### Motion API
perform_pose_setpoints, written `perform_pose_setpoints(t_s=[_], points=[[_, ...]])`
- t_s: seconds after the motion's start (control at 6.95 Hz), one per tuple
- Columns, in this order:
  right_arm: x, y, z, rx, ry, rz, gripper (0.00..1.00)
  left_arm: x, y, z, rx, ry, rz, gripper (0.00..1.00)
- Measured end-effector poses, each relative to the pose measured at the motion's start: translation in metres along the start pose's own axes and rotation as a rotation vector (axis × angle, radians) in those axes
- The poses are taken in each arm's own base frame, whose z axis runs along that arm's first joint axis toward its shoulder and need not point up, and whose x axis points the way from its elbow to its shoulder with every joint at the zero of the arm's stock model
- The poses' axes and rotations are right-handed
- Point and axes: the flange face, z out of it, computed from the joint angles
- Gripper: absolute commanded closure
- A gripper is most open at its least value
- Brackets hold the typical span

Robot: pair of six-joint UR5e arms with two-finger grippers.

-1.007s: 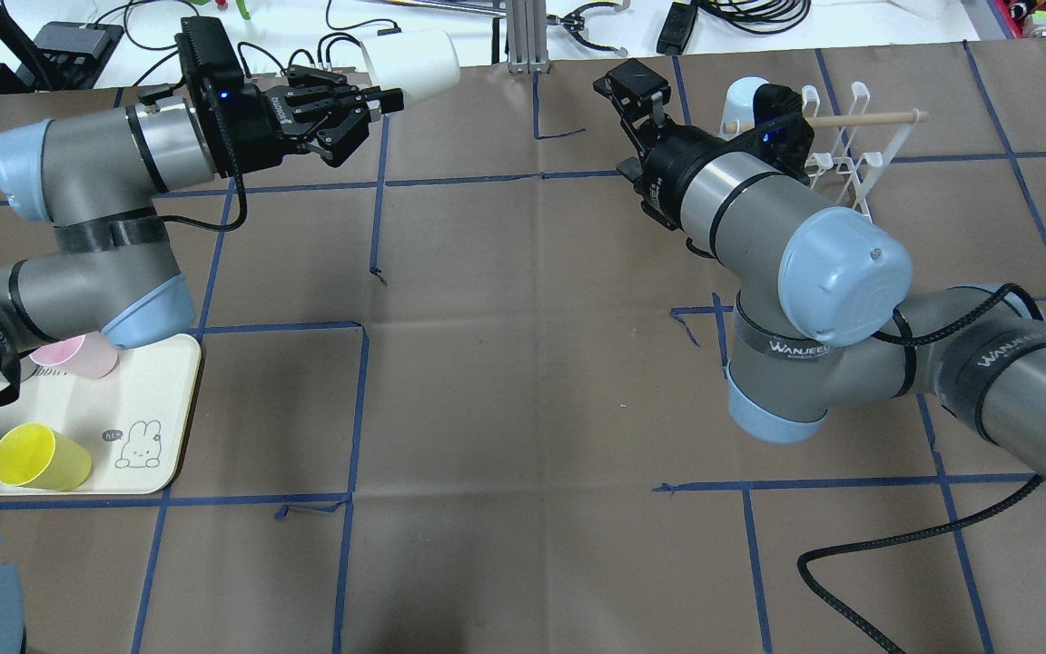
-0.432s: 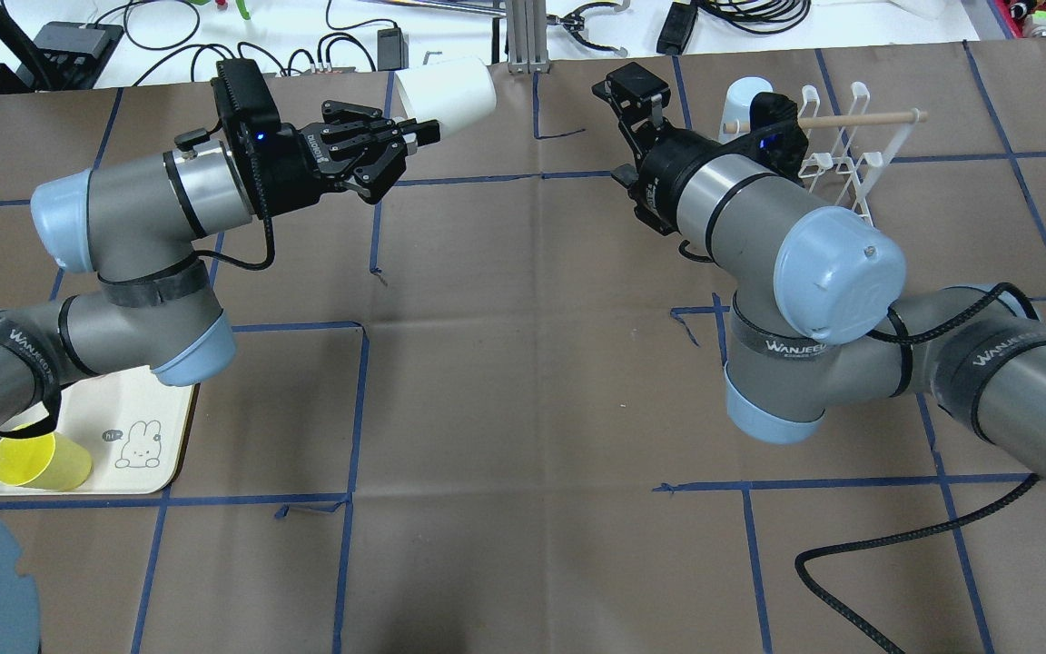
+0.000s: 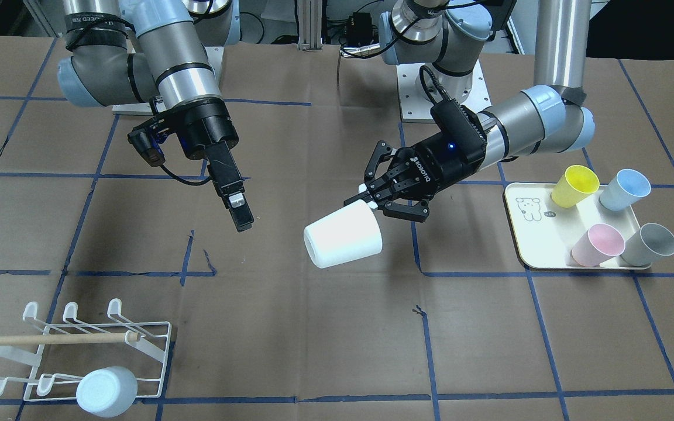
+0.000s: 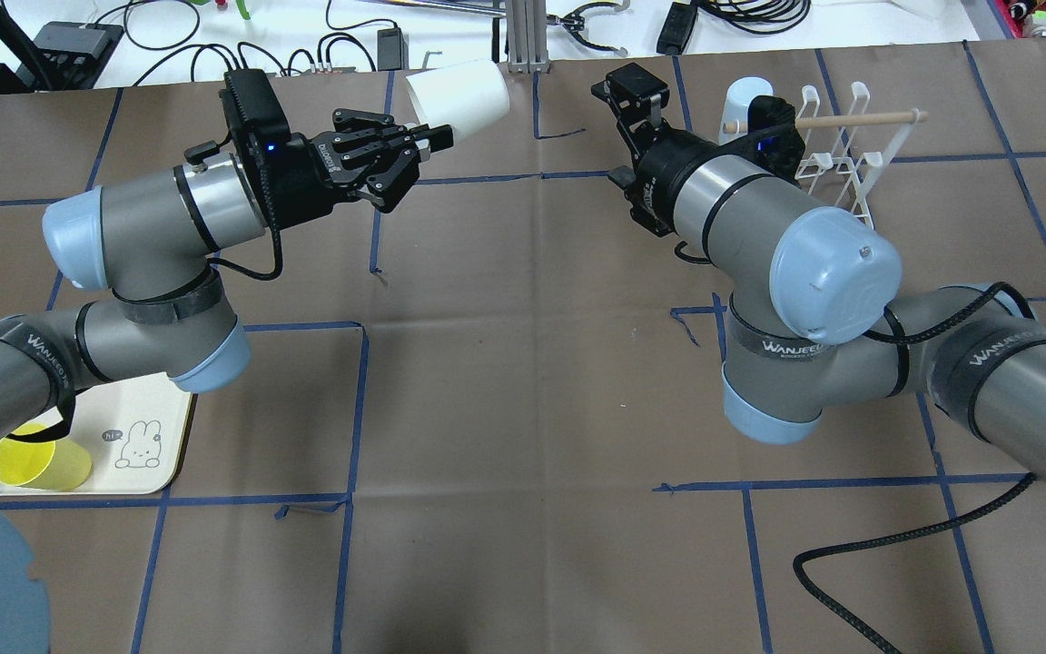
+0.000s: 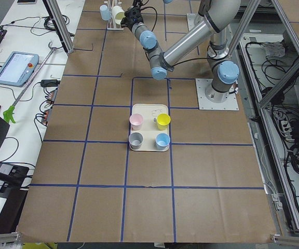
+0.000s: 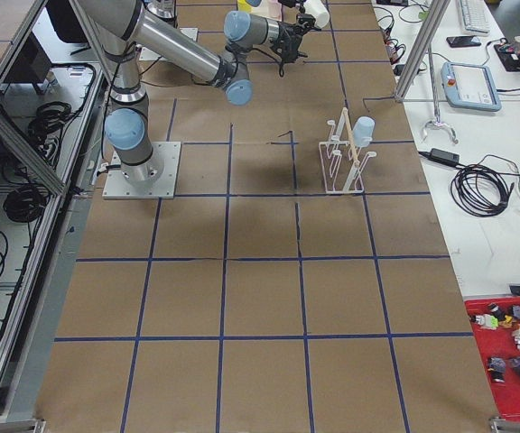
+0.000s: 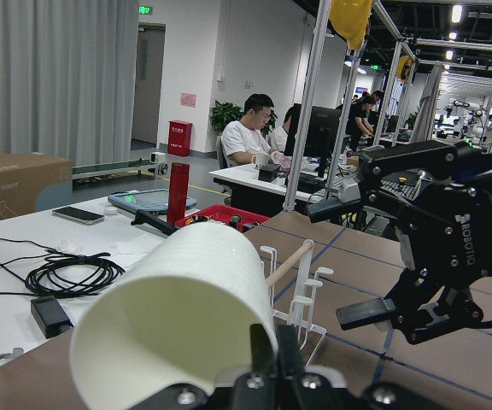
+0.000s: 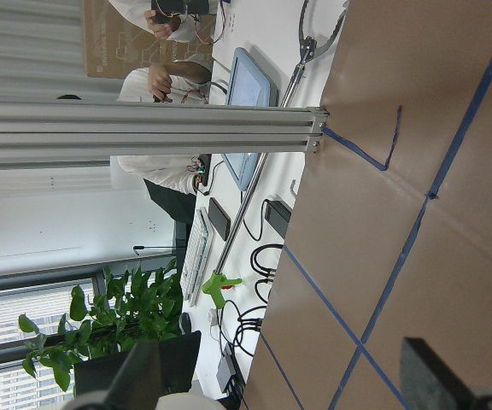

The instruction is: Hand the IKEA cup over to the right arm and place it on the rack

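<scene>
My left gripper (image 4: 433, 138) is shut on the rim of a white cup (image 4: 458, 91) and holds it on its side above the table, mouth toward the wrist. The gripper (image 3: 370, 200) and the cup (image 3: 343, 240) also show in the front view, and the cup fills the lower left of the left wrist view (image 7: 178, 333). My right gripper (image 4: 636, 87) is open and empty, a short way to the right of the cup; its jaws stand wide apart in the left wrist view (image 7: 348, 256). The white wire rack (image 4: 843, 156) with its wooden dowel stands behind the right wrist.
A pale blue cup (image 3: 106, 390) hangs on the rack's (image 3: 79, 345) near corner. The cream tray (image 3: 525, 235) by my left arm holds yellow (image 3: 574, 186), blue (image 3: 623, 190), pink (image 3: 597, 244) and grey (image 3: 648, 245) cups. Cables and tools lie past the table's far edge.
My left arm has swung right with the white cup, bringing it closer to the right gripper. The right arm has barely moved.
</scene>
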Motion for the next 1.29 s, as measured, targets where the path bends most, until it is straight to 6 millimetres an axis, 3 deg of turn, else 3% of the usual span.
perform_pose_setpoints(t_s=[0.29, 0.72, 1.29], points=[[-0.01, 0.017, 0.001, -0.029, -0.015, 0.009, 0.01, 0.008, -0.002, 0.009, -0.011, -0.01, 0.007, 0.96], [-0.015, 0.027, 0.003, -0.045, -0.022, 0.027, 0.01, 0.01, -0.002, 0.011, -0.013, -0.01, 0.008, 0.96], [-0.022, 0.052, 0.034, -0.075, -0.023, 0.042, 0.01, 0.01, -0.001, 0.011, -0.013, -0.01, 0.007, 0.94]])
